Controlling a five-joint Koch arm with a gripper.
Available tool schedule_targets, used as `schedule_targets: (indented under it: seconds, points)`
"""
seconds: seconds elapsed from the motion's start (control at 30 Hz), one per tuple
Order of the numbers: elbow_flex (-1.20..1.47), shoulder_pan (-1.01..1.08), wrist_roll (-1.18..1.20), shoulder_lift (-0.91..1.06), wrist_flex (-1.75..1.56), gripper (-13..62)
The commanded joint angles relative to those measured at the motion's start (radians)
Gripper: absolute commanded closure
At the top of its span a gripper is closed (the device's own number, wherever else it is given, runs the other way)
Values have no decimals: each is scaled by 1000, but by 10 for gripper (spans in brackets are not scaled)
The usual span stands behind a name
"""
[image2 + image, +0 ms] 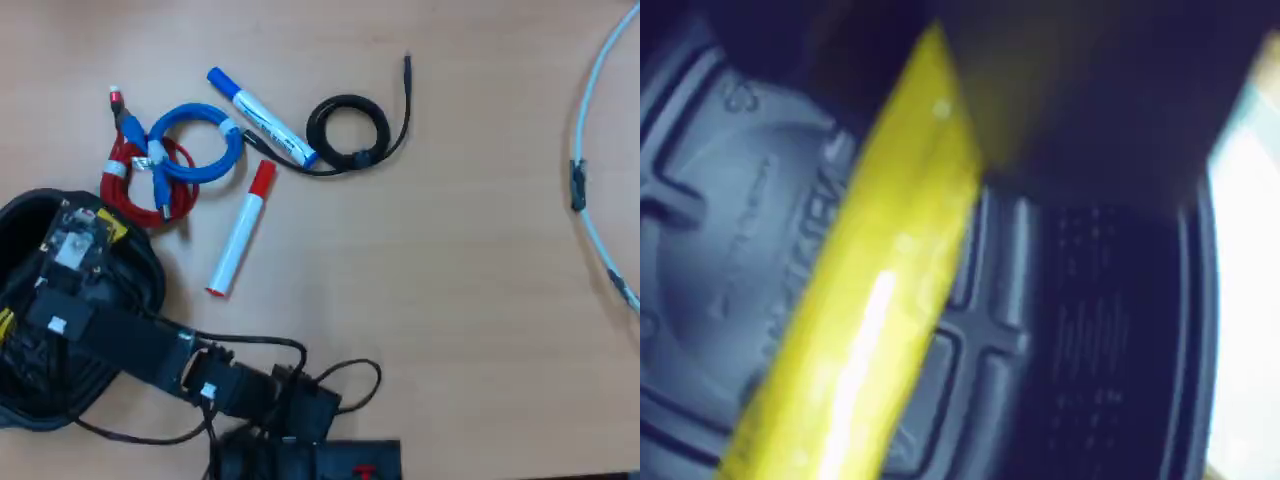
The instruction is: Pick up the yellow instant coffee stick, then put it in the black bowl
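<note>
One yellow instant coffee stick (over black bowl)

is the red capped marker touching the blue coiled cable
No, in the overhead view the red-capped marker lies apart from the blue coiled cable, bare table between them.

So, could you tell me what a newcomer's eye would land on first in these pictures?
In the wrist view, the yellow instant coffee stick fills the middle, slanting brightly over the ridged floor of the black bowl. In the overhead view, the colours at upper left stand out: the coiled blue cable and red cable, with the blue-capped marker and red-capped marker beside them on the wooden table.
</note>
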Motion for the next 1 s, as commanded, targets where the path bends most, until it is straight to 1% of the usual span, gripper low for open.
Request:
schedule_targets:
  seconds: [0.0, 0.27, 0.53, 0.97]
  points:
    - [-80, -35, 8, -6, -92, 557]
    - [-78, -66, 11, -64, -98, 557]
    - [-77, -89, 75, -114, -146, 557]
    - [-78, -89, 74, -206, -299, 555]
